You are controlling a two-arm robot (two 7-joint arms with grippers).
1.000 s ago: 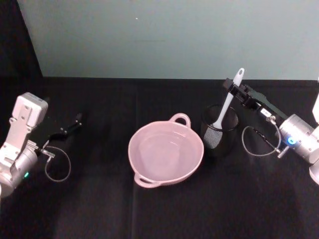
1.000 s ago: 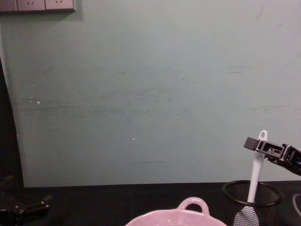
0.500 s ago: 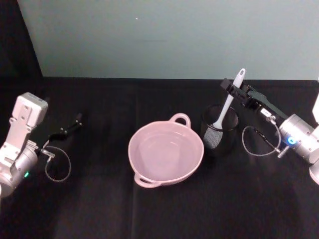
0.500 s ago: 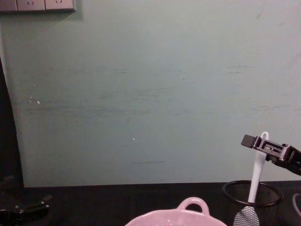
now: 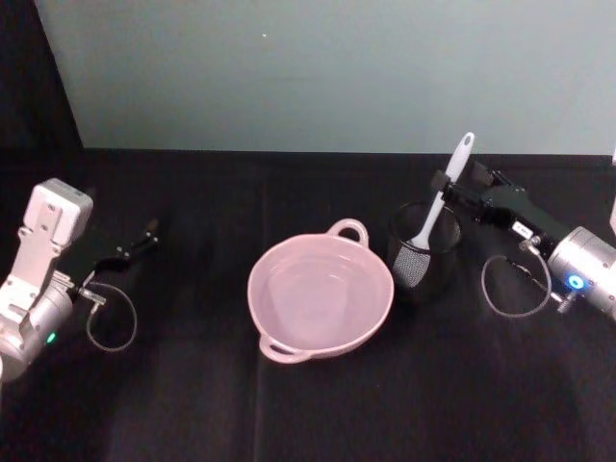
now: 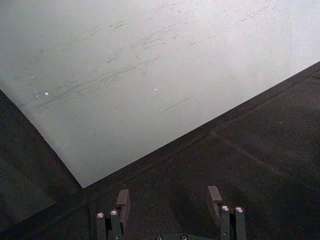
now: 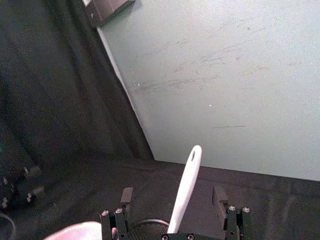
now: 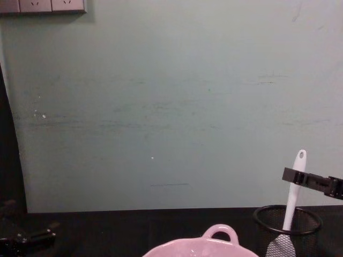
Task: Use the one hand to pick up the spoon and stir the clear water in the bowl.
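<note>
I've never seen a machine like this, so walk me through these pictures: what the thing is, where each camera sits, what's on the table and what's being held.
This is a two-armed robot at a black-covered table. One camera looks down from its head, one looks across from its chest, and one sits on each wrist.

In the middle stands a pale pink glossy ceramic bowl of barely visible clear water. Beside it, on the robot's right, is a black wire-mesh cup with a long slim white plastic spoon standing in it.

The black right pincer is open, its fingers either side of the spoon's handle, no longer gripping; its wrist camera shows this. The left pincer rests open far to the left, holding nothing.
</note>
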